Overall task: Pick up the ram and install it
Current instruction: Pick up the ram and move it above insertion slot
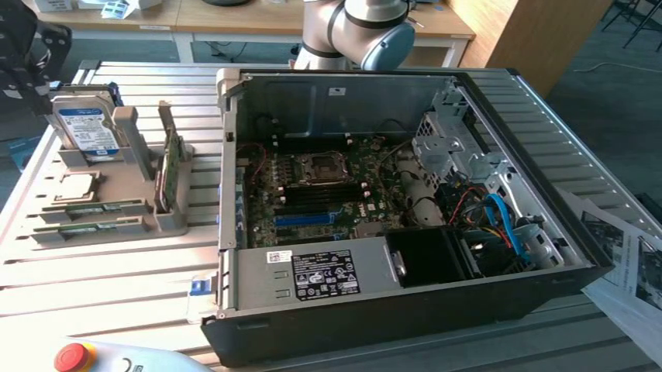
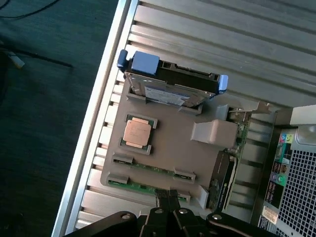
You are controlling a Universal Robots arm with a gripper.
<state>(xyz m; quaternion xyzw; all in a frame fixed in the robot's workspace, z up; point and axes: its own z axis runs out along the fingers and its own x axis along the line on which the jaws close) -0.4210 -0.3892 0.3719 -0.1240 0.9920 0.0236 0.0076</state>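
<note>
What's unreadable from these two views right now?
- Exterior view: motherboard memory slots, too small to tell filled or empty.
- Exterior view: hard drive label text, too small.

A gray holder (image 2: pixel 173 148) is seen on a slatted metal table (image 2: pixel 222 34). A hard drive (image 2: pixel 173 84) stands at one end and a processor (image 2: pixel 137 132) is seated in a square recess. Two ram sticks (image 2: pixel 150 168) lie flat at the other end, under the gripper (image 2: pixel 168 197), whose fingers are pressed together.
</note>
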